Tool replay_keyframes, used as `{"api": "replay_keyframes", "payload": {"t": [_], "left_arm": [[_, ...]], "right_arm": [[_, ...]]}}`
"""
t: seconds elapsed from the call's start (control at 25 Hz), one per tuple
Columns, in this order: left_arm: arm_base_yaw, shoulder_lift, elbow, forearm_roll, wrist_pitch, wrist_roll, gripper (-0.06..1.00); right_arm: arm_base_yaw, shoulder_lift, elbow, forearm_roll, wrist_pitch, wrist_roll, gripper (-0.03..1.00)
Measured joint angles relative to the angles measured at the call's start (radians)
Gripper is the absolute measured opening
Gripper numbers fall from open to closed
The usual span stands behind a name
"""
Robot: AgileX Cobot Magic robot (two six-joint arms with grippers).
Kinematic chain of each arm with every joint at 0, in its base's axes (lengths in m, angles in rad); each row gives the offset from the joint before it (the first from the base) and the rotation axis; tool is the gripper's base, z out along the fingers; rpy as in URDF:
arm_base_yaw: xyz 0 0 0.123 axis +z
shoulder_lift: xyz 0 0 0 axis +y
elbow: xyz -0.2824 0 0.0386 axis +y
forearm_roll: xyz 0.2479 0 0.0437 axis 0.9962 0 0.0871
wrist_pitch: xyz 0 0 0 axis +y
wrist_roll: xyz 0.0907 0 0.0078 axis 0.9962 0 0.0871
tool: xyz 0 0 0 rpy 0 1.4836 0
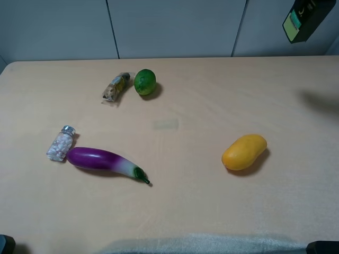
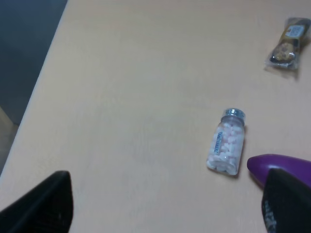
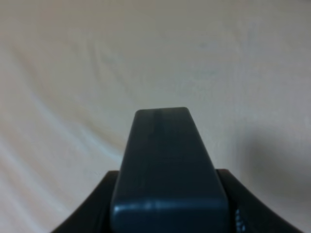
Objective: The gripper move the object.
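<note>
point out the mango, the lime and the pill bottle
yellow mango (image 1: pixel 244 152), exterior high view, middle of skin
round green lime (image 1: pixel 144 81), exterior high view, top centre
clear pill bottle (image 2: pixel 226 143), left wrist view, mid body

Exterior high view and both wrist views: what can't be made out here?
Box: exterior high view, cropped by the top and right edges.
Box, right wrist view: a blurred dark block close to the lens hides how the right tool grips it; label unseen.
Eggplant: left wrist view, cut by the edge and a finger of the left tool.
Snack packet print: too small.
</note>
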Motion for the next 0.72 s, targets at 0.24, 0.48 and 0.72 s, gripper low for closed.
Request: {"api": "replay_keyframes", "payload": {"t": [0.24, 0.48, 0.72], "left_arm": [[0.000, 0.000, 0.000, 0.000, 0.000, 0.000, 0.85], [0.000, 0.000, 0.000, 0.000, 0.000, 0.000, 0.85], [0.000, 0.000, 0.000, 0.000, 0.000, 0.000, 0.85]], "right_arm": [[-0.062, -0.060, 0.004, 0.047, 0.000, 0.082, 0.30], [-0.111, -0.120, 0.068, 0.096, 0.001, 0.097, 0.30], [-0.132, -0.208, 0.208, 0.093, 0.002, 0.097, 0.30]]}}
